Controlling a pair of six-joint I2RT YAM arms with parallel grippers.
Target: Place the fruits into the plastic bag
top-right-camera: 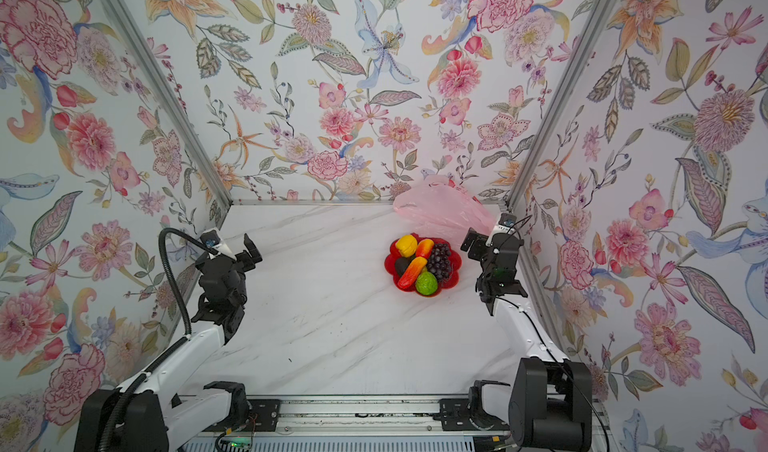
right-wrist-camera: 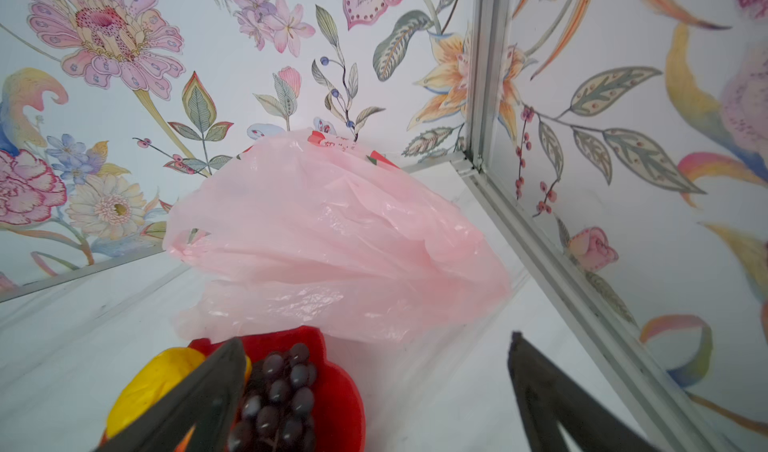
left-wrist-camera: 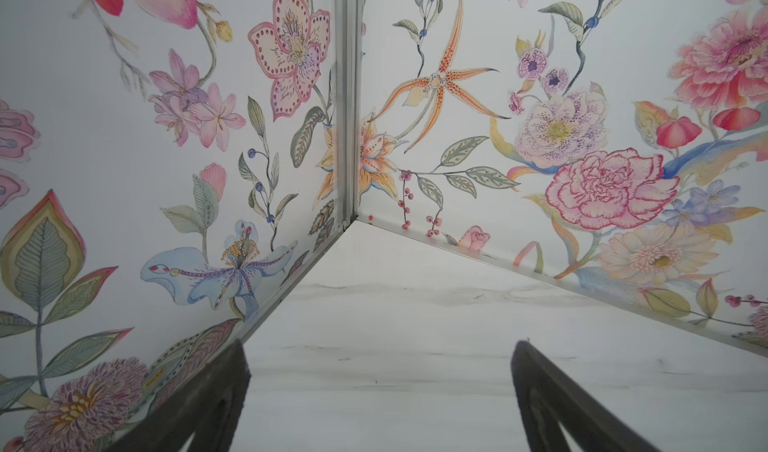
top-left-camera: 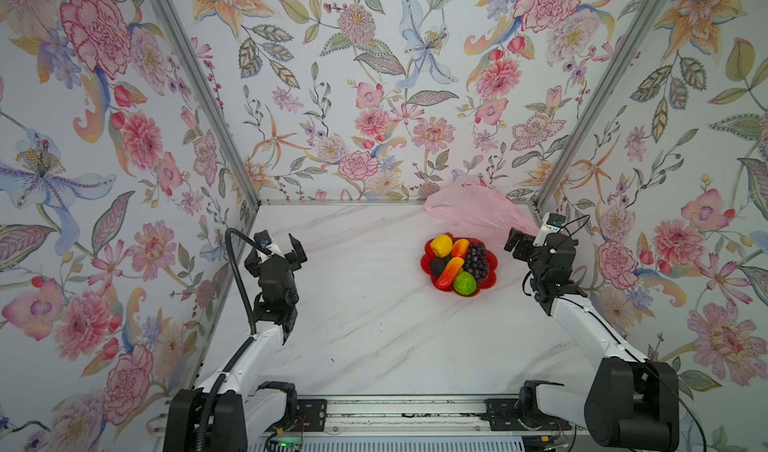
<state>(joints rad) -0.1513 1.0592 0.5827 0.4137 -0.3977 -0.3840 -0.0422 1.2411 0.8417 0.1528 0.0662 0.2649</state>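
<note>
A: On the right side of the table, your right gripper (right-wrist-camera: 374,344) hung with its jaws spread wide and nothing between them. Empty and ready.

B: And what sat closest to it?

A: The fruits (top-left-camera: 457,262), heaped on the red plate (top-left-camera: 492,280), just beside that gripper toward the middle of the table. In the right wrist view the grape bunch (right-wrist-camera: 278,396) and the yellow lumpy one (right-wrist-camera: 153,383) showed right under one finger.

B: And the bag?

A: The plastic bag (top-left-camera: 473,208) lay crumpled in the far right corner, straight ahead of your open jaws and just beyond the plate. Whether it touched the far rim, I couldn't tell. No open mouth showed from any view.

B: What about your left arm?

A: Your left gripper (top-left-camera: 280,244) stood open and empty too, well apart on the other side of the table and pointed at the far left corner. Its wrist view gave only wall and bare table (left-wrist-camera: 415,304). So by my reading your right arm was the nearer one to both plate and bag.

B: Any axis to mind?

A: The long mango (top-left-camera: 449,272) lay on top of the heap, diagonally. Its near end pointed toward the left arm's side and its far end toward the bag. I'd say you needed your jaws across that line, not along it.
</note>
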